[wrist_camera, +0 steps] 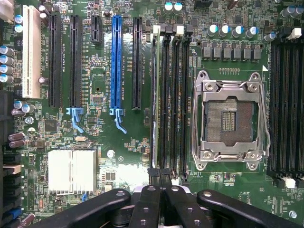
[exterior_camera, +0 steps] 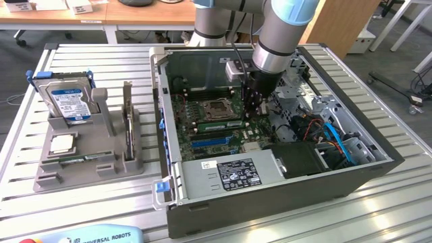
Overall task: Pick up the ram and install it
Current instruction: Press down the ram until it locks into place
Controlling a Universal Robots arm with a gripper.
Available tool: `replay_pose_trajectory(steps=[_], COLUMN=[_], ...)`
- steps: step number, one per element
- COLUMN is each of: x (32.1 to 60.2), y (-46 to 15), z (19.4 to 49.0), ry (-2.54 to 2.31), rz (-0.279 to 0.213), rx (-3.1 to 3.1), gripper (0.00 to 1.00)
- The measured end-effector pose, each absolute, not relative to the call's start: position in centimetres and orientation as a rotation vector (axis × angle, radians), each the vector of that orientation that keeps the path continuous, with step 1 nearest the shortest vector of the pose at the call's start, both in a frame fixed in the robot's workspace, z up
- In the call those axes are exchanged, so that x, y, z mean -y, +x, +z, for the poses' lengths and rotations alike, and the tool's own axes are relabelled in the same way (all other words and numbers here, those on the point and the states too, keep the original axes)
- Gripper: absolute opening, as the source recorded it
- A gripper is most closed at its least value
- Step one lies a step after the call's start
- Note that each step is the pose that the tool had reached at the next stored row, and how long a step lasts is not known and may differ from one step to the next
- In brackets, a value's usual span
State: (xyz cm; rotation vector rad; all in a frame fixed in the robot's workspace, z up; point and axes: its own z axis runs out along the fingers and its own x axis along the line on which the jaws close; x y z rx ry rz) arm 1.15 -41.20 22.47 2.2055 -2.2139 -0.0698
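A ram [wrist_camera: 155,95] stands edge-up in the black memory slot nearest the expansion slots, beside the empty processor socket [wrist_camera: 232,121]. In the exterior view it is the green strip [exterior_camera: 219,123] just below the socket. My gripper [wrist_camera: 161,185] is shut, its black fingers pressed together over one end of that slot. Whether the tips touch the ram I cannot tell. In the exterior view the gripper [exterior_camera: 255,111] reaches down into the open computer case [exterior_camera: 270,202], at the slot's end on that view's right. A second green stick [exterior_camera: 76,159] lies in the grey holder [exterior_camera: 88,174].
The holder on the exterior view's left also carries a silver hard drive [exterior_camera: 68,101] with a blue label and a small square silver chip [exterior_camera: 62,144]. Inside the case are a blue expansion slot [wrist_camera: 116,61], a silver heatsink [wrist_camera: 71,172], a power supply [exterior_camera: 233,177] and blue cables [exterior_camera: 341,144].
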Motion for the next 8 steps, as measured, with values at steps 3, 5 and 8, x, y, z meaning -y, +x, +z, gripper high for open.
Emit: replay_pose_trajectory(steps=[3,5,8], x=[41.2,41.2,41.2], y=[1.15,1.15,1.15], z=[22.43,22.43,22.42], ry=[2.205,2.205,2.205], rz=[-0.07,-0.07,-0.07], rx=[2.214,2.214,2.214], gripper=[0.1,0.1,0.1])
